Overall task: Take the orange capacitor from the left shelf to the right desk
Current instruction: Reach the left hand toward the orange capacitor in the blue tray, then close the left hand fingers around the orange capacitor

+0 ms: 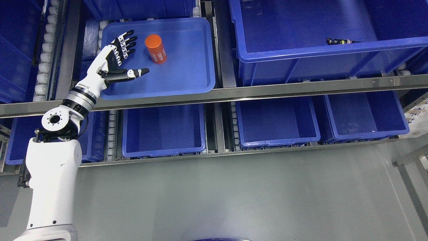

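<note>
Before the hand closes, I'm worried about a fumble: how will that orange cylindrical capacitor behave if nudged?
The orange cylindrical capacitor seems to stand upright in the shallow blue plastic tray, so a nudge would probably slide it or tip it over. It looks rigid and smooth, so possibly slippery. The open left hand sits beside it, not touching.

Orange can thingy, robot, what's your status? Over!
Left hand open, beside orange capacitor, not touching. Capacitor standing in blue tray on shelf. Nothing between them. Right hand out of view.

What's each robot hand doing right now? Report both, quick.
Left robot hand: open, fingers spread, holding nothing, beside the orange capacitor in the blue tray.
Right robot hand: not in view.
</note>
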You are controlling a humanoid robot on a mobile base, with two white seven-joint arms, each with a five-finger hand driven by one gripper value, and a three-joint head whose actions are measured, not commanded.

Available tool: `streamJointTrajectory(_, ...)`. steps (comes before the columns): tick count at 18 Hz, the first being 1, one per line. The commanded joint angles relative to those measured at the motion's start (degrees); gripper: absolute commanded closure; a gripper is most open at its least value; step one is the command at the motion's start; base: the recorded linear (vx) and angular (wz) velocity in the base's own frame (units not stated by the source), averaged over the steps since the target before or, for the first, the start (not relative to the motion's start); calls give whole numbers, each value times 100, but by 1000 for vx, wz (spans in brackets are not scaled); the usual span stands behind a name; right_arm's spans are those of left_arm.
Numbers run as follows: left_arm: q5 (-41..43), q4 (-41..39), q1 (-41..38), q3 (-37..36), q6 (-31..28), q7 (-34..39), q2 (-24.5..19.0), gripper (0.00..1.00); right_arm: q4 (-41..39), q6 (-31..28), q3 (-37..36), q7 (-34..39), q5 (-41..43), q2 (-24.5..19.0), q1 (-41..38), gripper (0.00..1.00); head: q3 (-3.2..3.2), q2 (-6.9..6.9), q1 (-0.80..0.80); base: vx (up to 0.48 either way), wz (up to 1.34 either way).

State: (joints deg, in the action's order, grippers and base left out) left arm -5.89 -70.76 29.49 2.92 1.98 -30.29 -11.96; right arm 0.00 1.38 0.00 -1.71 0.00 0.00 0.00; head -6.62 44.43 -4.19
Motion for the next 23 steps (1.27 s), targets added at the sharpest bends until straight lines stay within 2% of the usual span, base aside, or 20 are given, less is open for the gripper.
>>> streamJointTrajectory(1, 53, 650, 276, -239, -5, -30, 54, 8, -100, 3, -70, 4, -26, 100, -114, 0, 0, 0, 0, 0, 0)
streamJointTrajectory(10, 62, 853, 356, -274, 4, -39, 124, 19, -100, 3, -70, 4, -26, 100, -114, 0, 0, 0, 0, 0, 0)
streamJointTrajectory(13, 62, 853, 417, -310, 4, -21, 150, 26, -100, 3, -70, 4, -26, 100, -114, 0, 0, 0, 0, 0, 0)
streamJointTrajectory(15, 62, 853, 426, -301, 13, -21, 177, 37, -100, 3, -70, 4, -26, 100, -114, 0, 0, 0, 0, 0, 0)
streamJointTrajectory(18, 132, 949, 435, -301, 22, -21, 186, 45, -100, 3, -70, 4, -26, 100, -114, 0, 0, 0, 0, 0, 0)
streamJointTrajectory(19, 132, 1011, 478, -310, 22, -13, 186, 45, -100, 3, -70, 4, -26, 100, -114, 0, 0, 0, 0, 0, 0)
streamJointTrajectory(22, 395, 1073, 593, -388, 109, 23, 238, 25, -100, 3, -70, 4, -26, 100, -114, 0, 0, 0, 0, 0, 0)
streamJointTrajectory(23, 439, 1081, 602, -371, 144, 23, 282, 23, -100, 3, -70, 4, -26, 100, -114, 0, 0, 0, 0, 0, 0)
